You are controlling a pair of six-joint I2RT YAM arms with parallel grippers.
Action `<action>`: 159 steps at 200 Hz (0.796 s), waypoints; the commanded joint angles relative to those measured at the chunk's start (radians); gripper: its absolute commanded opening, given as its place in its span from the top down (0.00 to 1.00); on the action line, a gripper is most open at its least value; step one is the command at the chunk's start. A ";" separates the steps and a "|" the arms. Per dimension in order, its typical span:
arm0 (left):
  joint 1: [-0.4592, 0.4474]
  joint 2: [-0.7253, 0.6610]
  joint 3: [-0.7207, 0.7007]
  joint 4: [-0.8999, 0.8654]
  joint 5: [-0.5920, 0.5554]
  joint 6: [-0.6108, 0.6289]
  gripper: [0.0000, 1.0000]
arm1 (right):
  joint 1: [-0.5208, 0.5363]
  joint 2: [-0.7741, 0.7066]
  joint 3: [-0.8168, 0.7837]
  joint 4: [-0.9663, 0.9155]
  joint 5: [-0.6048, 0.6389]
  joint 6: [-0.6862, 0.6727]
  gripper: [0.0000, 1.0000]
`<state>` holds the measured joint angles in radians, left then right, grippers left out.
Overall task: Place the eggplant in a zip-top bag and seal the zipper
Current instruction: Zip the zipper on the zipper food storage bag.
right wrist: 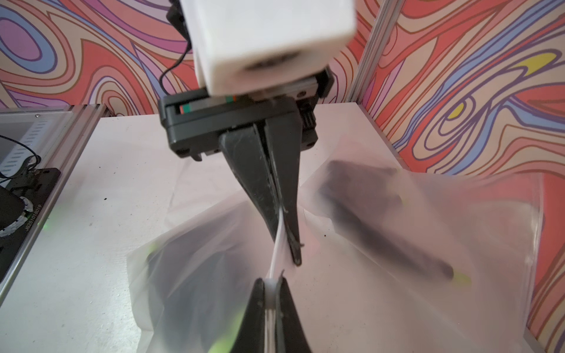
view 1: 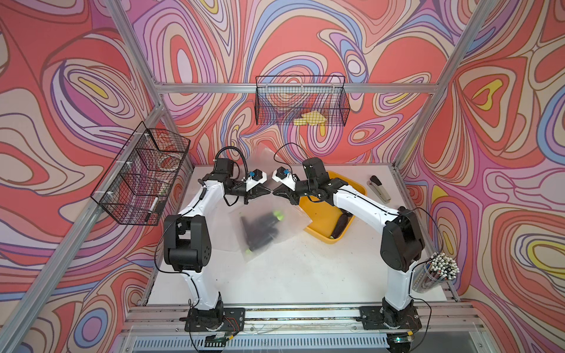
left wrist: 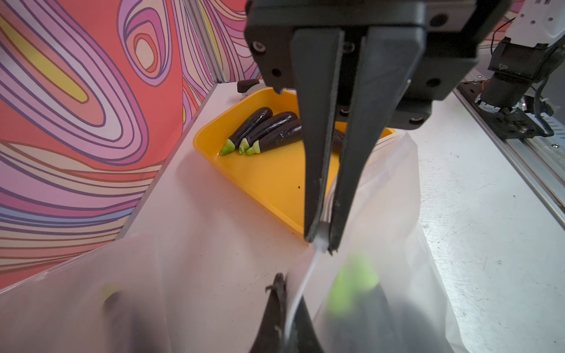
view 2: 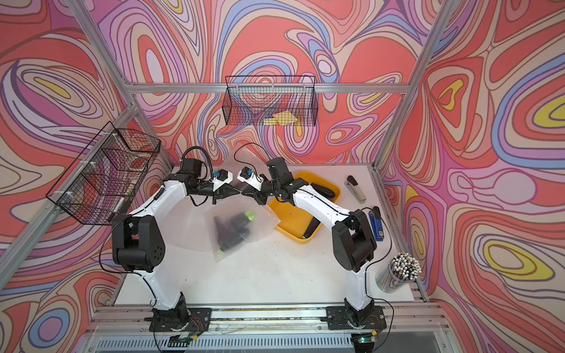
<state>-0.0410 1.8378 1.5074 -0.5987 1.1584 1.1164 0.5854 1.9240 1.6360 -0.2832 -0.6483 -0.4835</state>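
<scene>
Frosted plastic bag: zipper sealing step, both jaws on the strip

My left jaws and my right jaws are each clamped on the white zipper strip (right wrist: 276, 244) of the zip-top bag (view 1: 292, 226), tips nearly meeting above the tabletop (view 1: 305, 275). Eggplant (view 1: 260, 227) lies inside the bag, dark through the film. I judge insertion done and sealing in hand. The next move calls for one pair to anchor while the other slides outward along the strip, pinch maintained, to the bag's corner. A yellow tray (view 1: 319, 237) sits just beside the bag on my right arm's side; keep travel clear of its rim. Open tabletop lies toward my bases.
</scene>
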 commanded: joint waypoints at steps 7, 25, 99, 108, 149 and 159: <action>0.114 -0.015 0.001 0.160 -0.088 -0.101 1.00 | -0.037 -0.118 -0.145 -0.110 0.020 0.088 1.00; 0.120 -0.006 0.000 0.174 -0.100 -0.115 1.00 | -0.039 -0.180 -0.217 -0.094 0.038 0.124 1.00; 0.140 -0.005 -0.012 0.204 -0.118 -0.139 1.00 | -0.063 -0.302 -0.378 -0.126 0.089 0.188 1.00; 0.142 -0.004 -0.012 0.211 -0.121 -0.142 1.00 | -0.066 -0.317 -0.397 -0.128 0.092 0.199 1.00; 0.144 0.000 -0.017 0.223 -0.094 -0.152 1.00 | -0.070 -0.348 -0.450 -0.121 0.106 0.224 1.00; 0.144 0.001 -0.020 0.235 -0.096 -0.162 1.00 | -0.071 -0.348 -0.448 -0.135 0.107 0.224 1.00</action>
<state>0.0284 1.8378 1.4914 -0.4797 1.1408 0.9825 0.5358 1.6001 1.2217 -0.2535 -0.5507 -0.2836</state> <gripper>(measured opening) 0.047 0.068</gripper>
